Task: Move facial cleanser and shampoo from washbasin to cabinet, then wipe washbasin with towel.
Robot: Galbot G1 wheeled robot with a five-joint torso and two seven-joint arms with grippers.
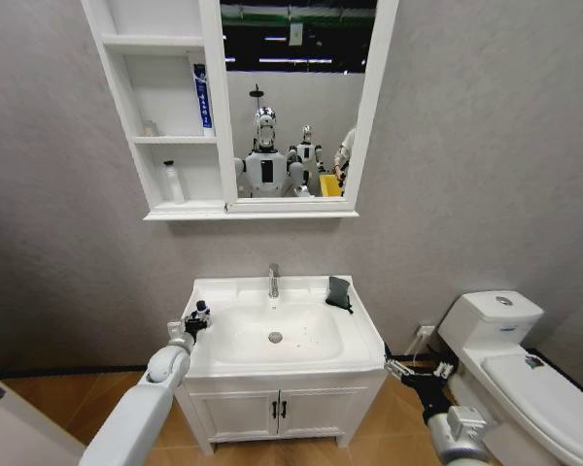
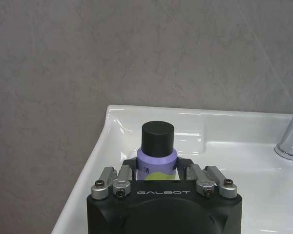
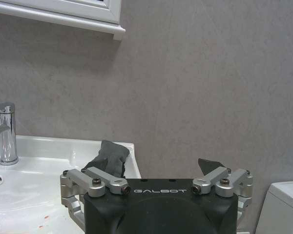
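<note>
Against the grey wall, the facial cleanser (image 1: pixel 174 183) is already shelved in the cabinet (image 1: pixel 116 107) at upper left, the shampoo (image 2: pixel 157 155) is clasped between the left claw (image 2: pixel 157 171) fingers on the washbasin (image 1: pixel 355 342) rim, the towel (image 1: pixel 338 293) lies unused, and the right claw (image 3: pixel 158 171) is held wide open and empty.

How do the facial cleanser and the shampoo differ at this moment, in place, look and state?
The slim black-capped white plastic facial cleanser bottle stands free on the white wall cabinet's lowest shelf. The stubby black-capped shampoo bottle with purple and yellow-green label stands at the white ceramic washbasin's left rim, between the left tool's fingers. Both are upright.
</note>
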